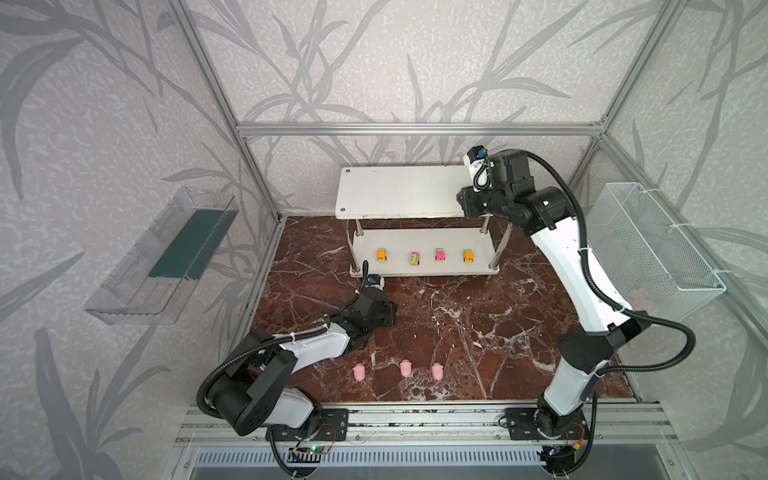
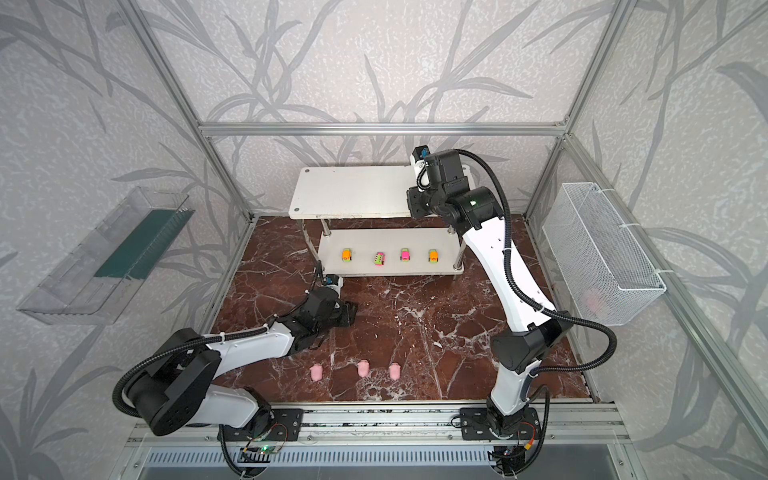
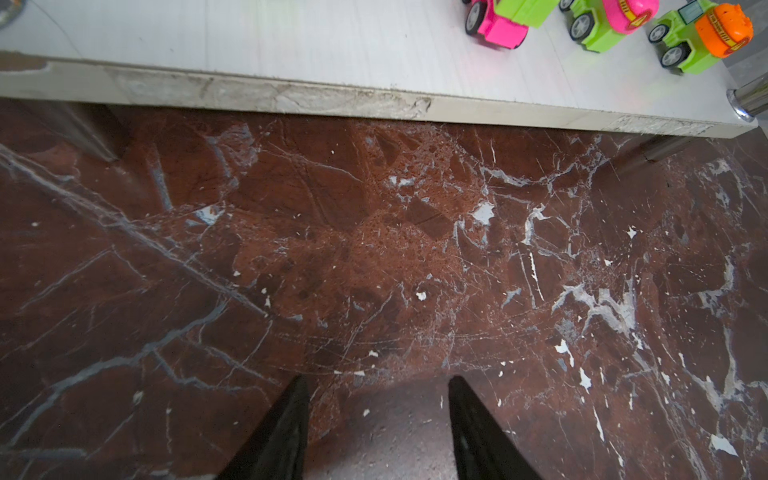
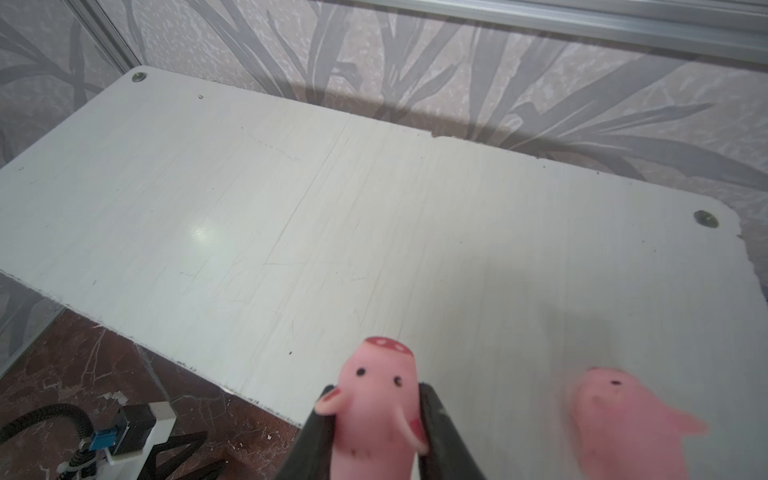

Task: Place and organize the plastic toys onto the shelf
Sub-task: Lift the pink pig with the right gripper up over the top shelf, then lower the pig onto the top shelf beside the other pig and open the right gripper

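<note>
- shelf (image 1: 399, 191) (image 2: 353, 195): white, two tiers on chrome posts; stands at 12 o'clock of the marble table (image 1: 478, 332), close to the back wall
- toy cars, four: one spaced row on the lower tier, listed from the 9 o'clock end to the 3 o'clock end: orange car (image 1: 382, 254), pink-and-green car (image 1: 415, 258), green car with pink top (image 1: 439, 254), second orange car (image 1: 468, 255); none touching another
- right gripper (image 4: 376, 388): over the 3 o'clock end of the top tier; jaws clamped on the held pig (image 4: 376, 415), one finger on each flank, snout pointing away from the wrist; cannot tell whether the figurine touches the board
- second pig (image 4: 619, 419): pale pink, on the top tier just beside the held pig, blurred in the right wrist view; hidden under the arm in both top views
- table pigs, three: a row on the marble between 6 and 7 o'clock, each apart from its neighbour: pig A (image 1: 359, 372), pig B (image 1: 406, 368), pig C (image 1: 436, 371)
- left gripper (image 3: 376, 380): low over bare marble, near the front edge of the lower tier toward its 9 o'clock end; fingers (image 3: 291, 415) apart, nothing between them
- wire basket (image 1: 648, 237): white mesh, on the wall at 3 o'clock
- clear tray (image 1: 166, 257): on the wall at 9 o'clock
</note>
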